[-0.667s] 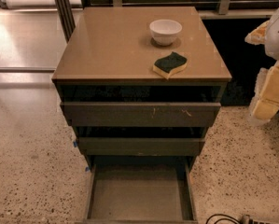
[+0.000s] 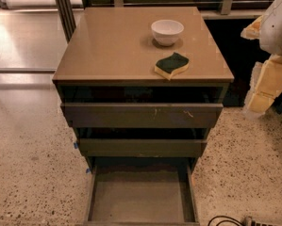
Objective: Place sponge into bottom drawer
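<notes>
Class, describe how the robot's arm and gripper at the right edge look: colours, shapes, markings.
The arm has a smooth, rounded white shell. Below it, at the picture's right edge, the gripper is pale yellow, built of blocky, flat-sided pieces. No markings or cables show on either.

Glossy cabinet top [image 2: 107,51]; matt claw [image 2: 263,92], right

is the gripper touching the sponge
Apart: the camera view shows the gripper at the right edge, beside the cabinet, well clear of the sponge on top.

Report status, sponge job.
Gripper right of cabinet, away from sponge. Sponge on cabinet top, near white bowl. Bottom drawer pulled open, empty.
</notes>
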